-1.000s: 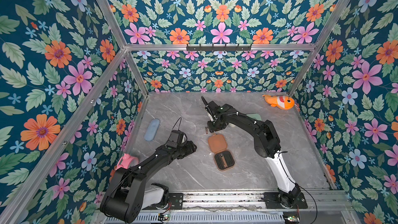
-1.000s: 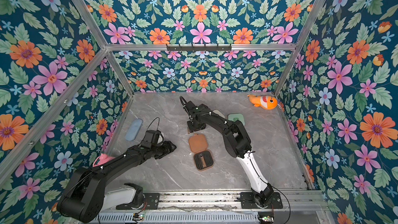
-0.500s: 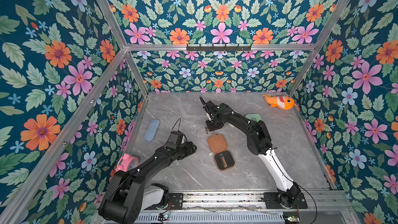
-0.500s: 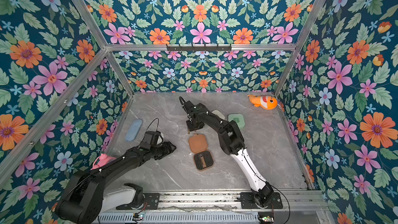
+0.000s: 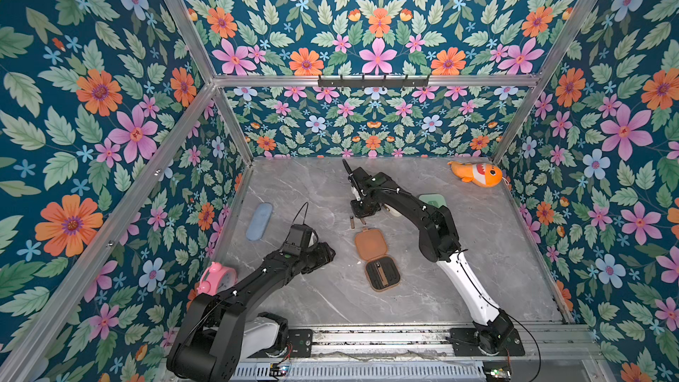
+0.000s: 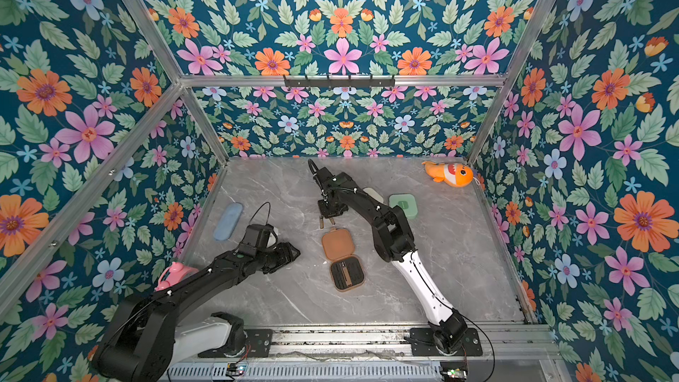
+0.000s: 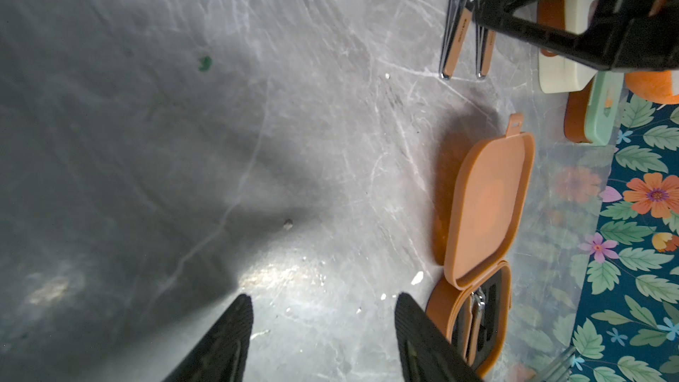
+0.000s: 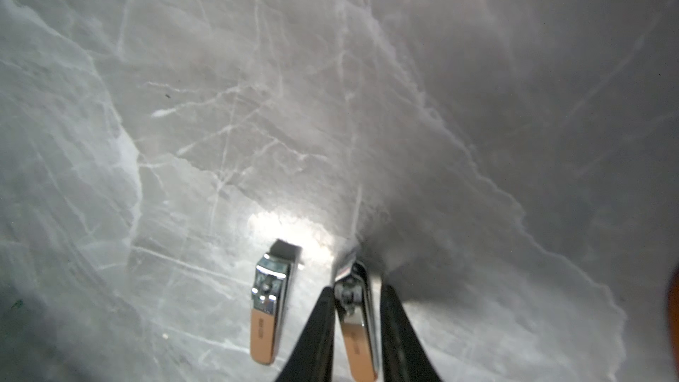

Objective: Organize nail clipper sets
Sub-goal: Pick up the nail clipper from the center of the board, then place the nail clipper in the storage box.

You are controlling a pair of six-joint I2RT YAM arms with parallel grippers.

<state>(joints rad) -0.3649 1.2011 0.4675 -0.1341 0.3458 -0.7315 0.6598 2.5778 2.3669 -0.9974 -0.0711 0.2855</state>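
The brown case lies open mid-table, lid (image 5: pixel 371 244) toward the back, black tray (image 5: pixel 384 273) holding a tool. Just behind it two slim clippers lie side by side. My right gripper (image 8: pixel 357 299) points down over them, fingers closing on both sides of one nail clipper (image 8: pixel 354 328). The other clipper (image 8: pixel 266 310) lies free beside it. The mint green case (image 6: pixel 403 204) sits closed behind the right arm, which partly hides the cream case (image 6: pixel 373 194). My left gripper (image 7: pixel 323 299) hovers open and holds nothing, left of the brown case (image 7: pixel 485 207).
A pale blue oblong case (image 5: pixel 259 221) lies near the left wall. A pink alarm clock (image 5: pixel 216 279) stands by the left arm's elbow. An orange fish plush (image 5: pixel 477 174) sits in the back right corner. Patterned walls enclose three sides.
The right gripper's jaws have narrowed around one of the two clippers behind the brown case. The left arm has barely moved.
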